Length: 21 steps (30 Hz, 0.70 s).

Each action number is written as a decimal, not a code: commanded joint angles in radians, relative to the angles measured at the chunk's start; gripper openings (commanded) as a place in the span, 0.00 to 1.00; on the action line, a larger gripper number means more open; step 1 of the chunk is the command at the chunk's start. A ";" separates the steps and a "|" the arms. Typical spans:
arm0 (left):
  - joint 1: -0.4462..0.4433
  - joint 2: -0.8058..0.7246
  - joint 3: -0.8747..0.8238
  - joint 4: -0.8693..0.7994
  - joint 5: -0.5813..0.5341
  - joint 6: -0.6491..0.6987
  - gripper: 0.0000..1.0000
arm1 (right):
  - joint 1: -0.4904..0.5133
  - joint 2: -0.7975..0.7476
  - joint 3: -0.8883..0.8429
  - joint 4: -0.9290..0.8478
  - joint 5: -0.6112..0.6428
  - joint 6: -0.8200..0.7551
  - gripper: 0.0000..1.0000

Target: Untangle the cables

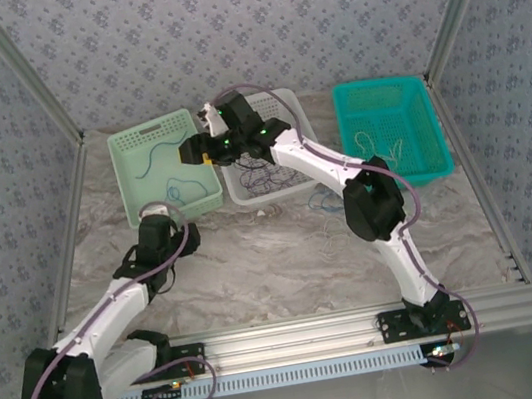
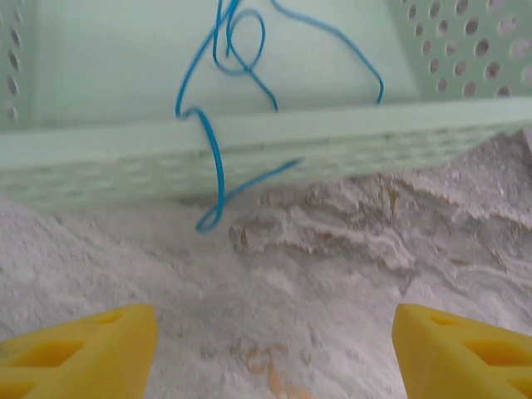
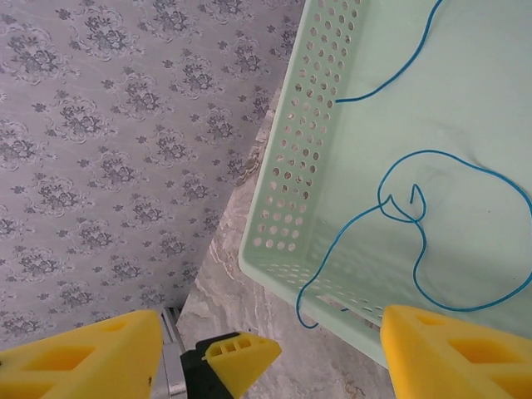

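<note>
I judge the work partly done: blue cables lie in the green basket, pale cables in the teal basket, a dark tangle is left in the white basket, and my left jaws and right jaws are spread, empty.

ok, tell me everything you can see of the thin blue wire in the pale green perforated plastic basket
Thin, flexible, plastic-coated by its look, the blue wire lies in loose curls with a crossed loop on the floor of the pale green basket, climbs over the near rim and hangs outside, its hooked end at the marbled table. One piece or several, I cannot tell.
</note>
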 commanded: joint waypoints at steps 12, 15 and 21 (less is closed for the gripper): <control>-0.004 0.180 0.010 0.231 -0.140 0.046 0.66 | -0.011 -0.093 -0.033 0.038 -0.016 -0.009 0.73; -0.004 0.209 0.033 0.232 -0.159 0.049 0.59 | -0.013 -0.097 -0.049 0.045 -0.018 -0.005 0.73; -0.004 0.249 0.049 0.244 -0.166 0.053 0.33 | -0.022 -0.107 -0.076 0.049 -0.026 -0.003 0.73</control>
